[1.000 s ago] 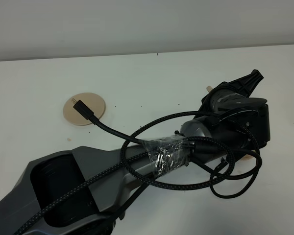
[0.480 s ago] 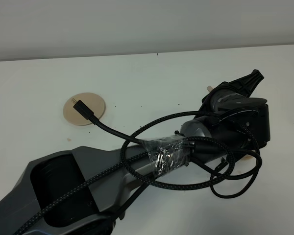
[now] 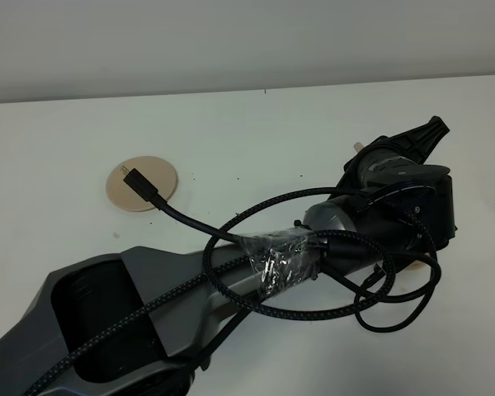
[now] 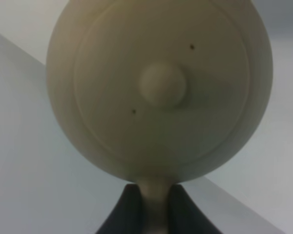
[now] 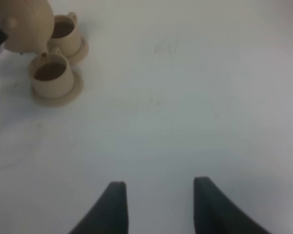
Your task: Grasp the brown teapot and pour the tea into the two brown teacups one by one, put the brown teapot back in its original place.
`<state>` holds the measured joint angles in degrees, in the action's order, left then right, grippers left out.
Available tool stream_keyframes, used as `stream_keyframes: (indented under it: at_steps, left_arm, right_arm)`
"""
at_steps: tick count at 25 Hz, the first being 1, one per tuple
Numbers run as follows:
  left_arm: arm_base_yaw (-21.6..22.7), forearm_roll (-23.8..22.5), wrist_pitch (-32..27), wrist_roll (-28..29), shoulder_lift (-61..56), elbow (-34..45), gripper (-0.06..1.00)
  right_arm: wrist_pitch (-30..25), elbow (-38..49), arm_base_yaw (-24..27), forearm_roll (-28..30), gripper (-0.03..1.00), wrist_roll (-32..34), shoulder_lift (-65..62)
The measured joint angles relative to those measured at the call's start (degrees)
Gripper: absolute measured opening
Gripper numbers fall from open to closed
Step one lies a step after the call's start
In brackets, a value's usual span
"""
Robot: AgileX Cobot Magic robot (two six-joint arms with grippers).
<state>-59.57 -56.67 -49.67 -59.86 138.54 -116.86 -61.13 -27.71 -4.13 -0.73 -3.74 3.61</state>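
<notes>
The brown teapot (image 4: 162, 85) fills the left wrist view, lid and knob facing the camera. My left gripper (image 4: 154, 197) is shut on its straight handle. In the right wrist view the teapot (image 5: 24, 24) hangs tilted, its spout right over the nearer of the two brown teacups (image 5: 51, 73). The other teacup (image 5: 66, 31) stands just behind, and each cup is on a small saucer. In the exterior view my left arm (image 3: 379, 206) hides the cups and nearly all of the pot. The original place, a flat tan saucer (image 3: 142, 183), lies bare at the left. My right gripper (image 5: 158, 204) is open over bare table.
Black braided cables (image 3: 338, 289) loop around the left arm's wrist. A loose plug end (image 3: 140, 183) hangs over the big saucer. The white table (image 3: 256, 140) meets a pale wall at the back. The right arm does not show in the exterior view.
The left wrist has turned slightly, its black tip shifting a little to the right. The rest of the scene is the same.
</notes>
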Motion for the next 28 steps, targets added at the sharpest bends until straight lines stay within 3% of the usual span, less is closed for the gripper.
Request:
stream_keyframes:
  at_steps: [28]
  left_arm:
    - [0.0,-0.22,0.37,-2.31,0.0,0.0,0.12]
  right_arm:
    - [0.0,0.0,0.0,0.0,0.33,0.0,0.0]
